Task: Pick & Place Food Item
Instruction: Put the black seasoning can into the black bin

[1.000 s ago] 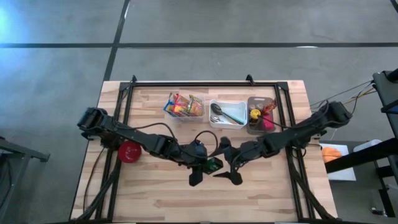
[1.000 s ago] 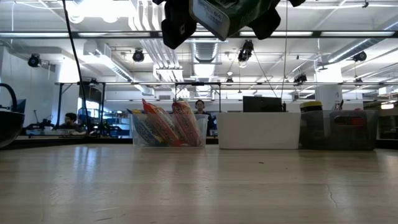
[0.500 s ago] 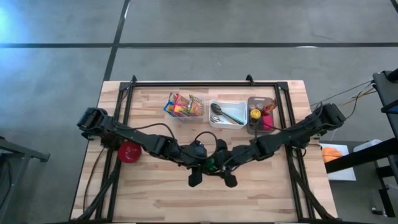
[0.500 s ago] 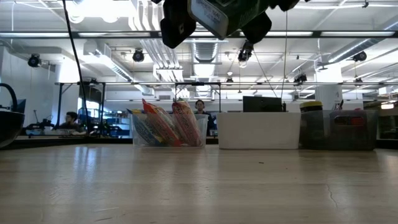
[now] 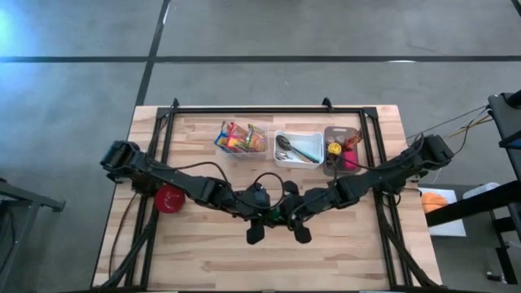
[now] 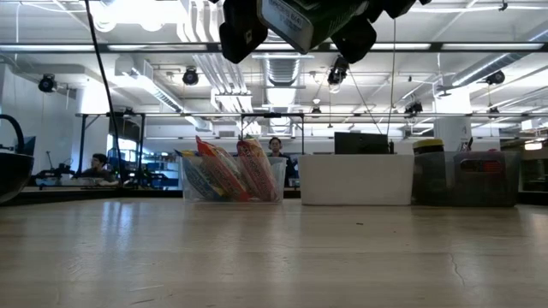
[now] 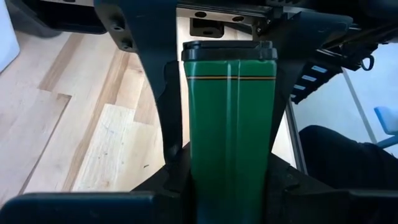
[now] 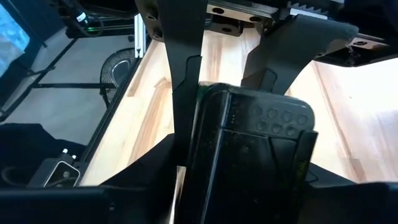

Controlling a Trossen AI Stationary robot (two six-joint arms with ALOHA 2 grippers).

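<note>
Right gripper [image 5: 286,218] is now closing its fingers around the green packet [image 5: 278,216], which the left gripper [image 5: 264,216] also clamps, held in the air above the table [image 5: 203,260] in front of the white bin [image 5: 297,149]. A second back we saw the right gripper spread wide and a little apart from the packet; it has since come in and pinched down on the free end. In the right wrist view the packet's dark end [image 8: 249,162] sits between that arm's fingers [image 8: 183,81]; in the left wrist view the green body [image 7: 229,124] is squeezed between the left fingers [image 7: 155,106]. We read this as a handover mid-way: both arms have the item, left not yet let go.

Around: snack bin [image 5: 241,138] left of the white bin, dark bin [image 5: 342,150] with a yellow and a pink thing to its right, red round object [image 5: 169,198] well to its left-front. People show in the room beyond the white bin in the low view.

Nothing lies under the packet. The crowding is the two grippers themselves, touching or nearly so; the left must release cleanly before either arm pulls away.
</note>
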